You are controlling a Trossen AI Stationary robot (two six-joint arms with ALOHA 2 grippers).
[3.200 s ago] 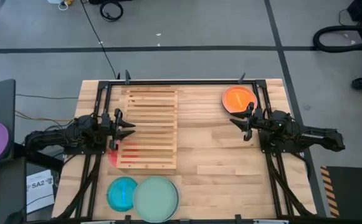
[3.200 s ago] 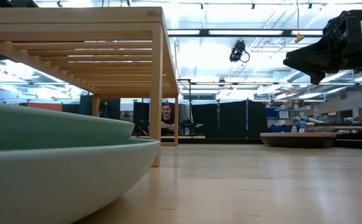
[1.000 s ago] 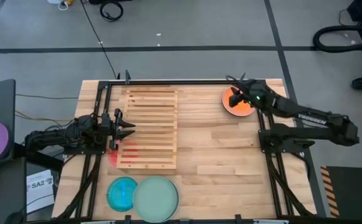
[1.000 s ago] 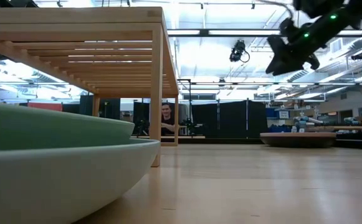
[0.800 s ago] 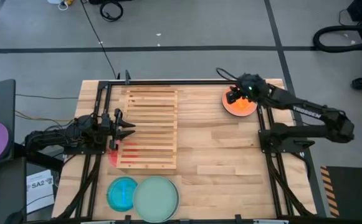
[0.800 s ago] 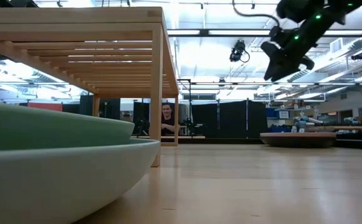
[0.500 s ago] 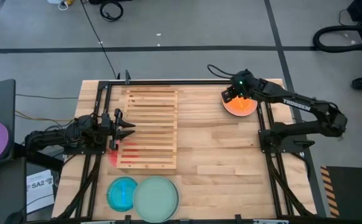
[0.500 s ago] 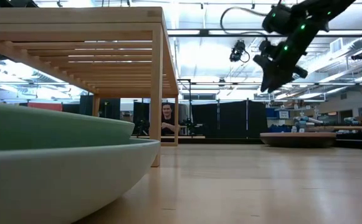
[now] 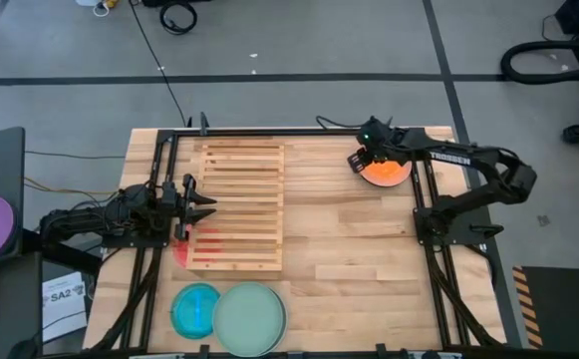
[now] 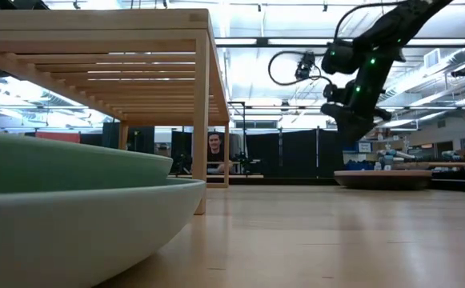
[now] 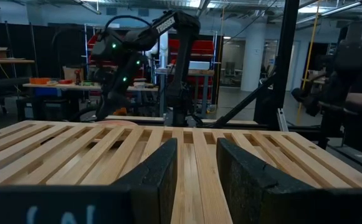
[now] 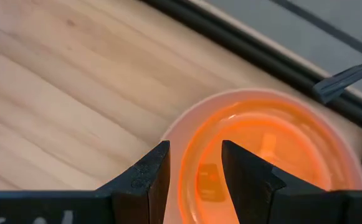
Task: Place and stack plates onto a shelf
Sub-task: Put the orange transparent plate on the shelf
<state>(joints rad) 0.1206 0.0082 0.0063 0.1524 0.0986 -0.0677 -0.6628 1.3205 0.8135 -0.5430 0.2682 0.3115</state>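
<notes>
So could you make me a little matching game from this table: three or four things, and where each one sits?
Things:
1. orange plate
2. blue plate
3. mint-green plate
4. right claw

Places:
A. near edge, beside the blue plate
B. far right corner
C. near left corner
D. above the orange plate's rim

Pairs: 1-B, 2-C, 3-A, 4-D

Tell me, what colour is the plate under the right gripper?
Orange plate, best in the right wrist view.
</notes>
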